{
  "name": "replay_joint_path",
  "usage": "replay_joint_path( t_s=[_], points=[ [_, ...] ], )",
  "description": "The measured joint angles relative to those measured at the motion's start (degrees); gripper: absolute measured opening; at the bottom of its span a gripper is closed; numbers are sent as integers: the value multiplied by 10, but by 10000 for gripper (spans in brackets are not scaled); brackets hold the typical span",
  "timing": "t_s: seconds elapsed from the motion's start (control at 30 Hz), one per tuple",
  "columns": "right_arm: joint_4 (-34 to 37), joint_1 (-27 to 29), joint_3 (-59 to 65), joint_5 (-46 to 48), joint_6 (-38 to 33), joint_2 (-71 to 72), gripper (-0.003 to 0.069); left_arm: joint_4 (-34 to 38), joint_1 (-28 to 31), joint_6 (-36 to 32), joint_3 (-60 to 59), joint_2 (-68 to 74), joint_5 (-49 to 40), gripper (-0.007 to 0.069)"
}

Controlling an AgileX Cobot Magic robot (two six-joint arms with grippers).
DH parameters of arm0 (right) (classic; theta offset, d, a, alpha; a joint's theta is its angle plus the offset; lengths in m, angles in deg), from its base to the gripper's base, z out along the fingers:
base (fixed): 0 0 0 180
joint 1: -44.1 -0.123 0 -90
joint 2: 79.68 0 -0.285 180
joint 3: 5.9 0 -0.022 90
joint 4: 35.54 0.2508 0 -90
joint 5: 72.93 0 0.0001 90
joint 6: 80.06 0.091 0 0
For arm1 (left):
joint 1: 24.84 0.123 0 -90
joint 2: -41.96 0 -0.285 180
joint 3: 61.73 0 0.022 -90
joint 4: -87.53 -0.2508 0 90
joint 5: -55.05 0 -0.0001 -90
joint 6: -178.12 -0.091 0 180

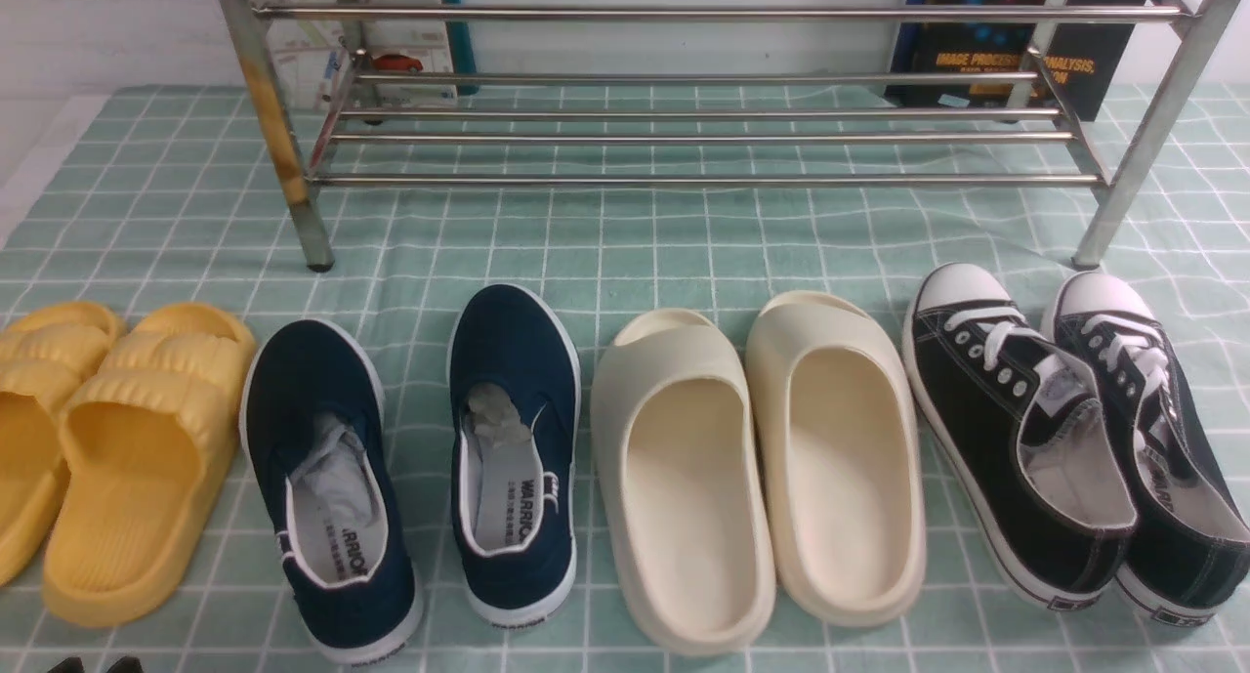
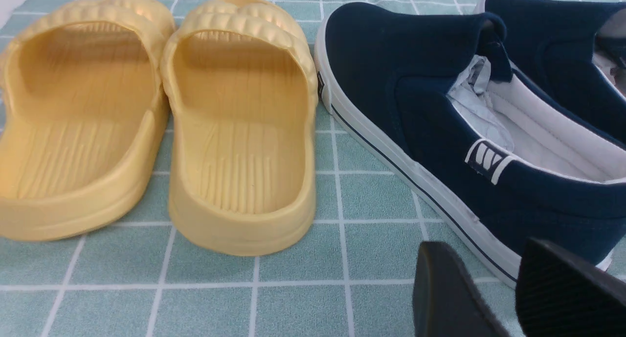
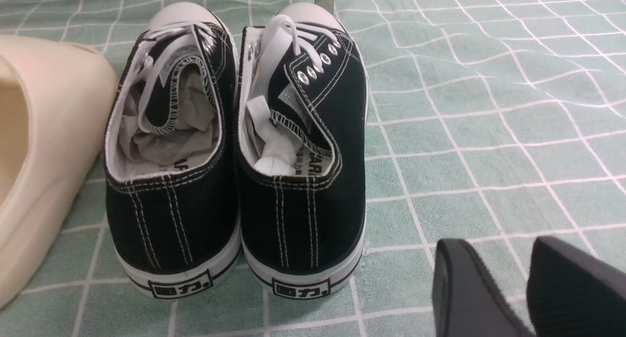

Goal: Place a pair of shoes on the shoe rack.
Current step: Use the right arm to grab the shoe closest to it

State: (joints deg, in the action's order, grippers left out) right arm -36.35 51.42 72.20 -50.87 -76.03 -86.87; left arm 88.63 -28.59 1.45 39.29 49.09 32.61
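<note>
A: Left gripper [image 2: 489, 273]?
B: Parted, holding nothing, just beside navy slip-ons [image 1: 513, 360]. Right gripper [image 3: 499, 258] parted too, empty, near heels of black sneakers [image 3: 303, 214].
A: Counts?
B: Two black sneakers, canvas, white laces, rubber toe caps, paper stuffed inside; side by side on table [image 1: 684, 253], right end of row, before shoe rack [image 1: 703, 179], not on it. Two navy slip-ons, two cream slides [image 1: 674, 360], smooth and moulded; two yellow slides [image 1: 166, 360], ribbed straps. One rack, shiny steel tubes, two tiers, one leg stained yellow.

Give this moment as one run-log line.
phase: pre-grasp | pair of shoes: on cloth, in front of shoe rack | left fingers: apart, empty | right fingers: apart, empty, near sneaker heels
</note>
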Motion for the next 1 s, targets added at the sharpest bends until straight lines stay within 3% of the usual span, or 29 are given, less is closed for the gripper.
replay_joint_path(
  t_s=[1.0],
  points=[
    [-8, 0, 0, 0, 0, 0, 246, 0, 0, 0, 0, 0, 0, 238]
  ],
)
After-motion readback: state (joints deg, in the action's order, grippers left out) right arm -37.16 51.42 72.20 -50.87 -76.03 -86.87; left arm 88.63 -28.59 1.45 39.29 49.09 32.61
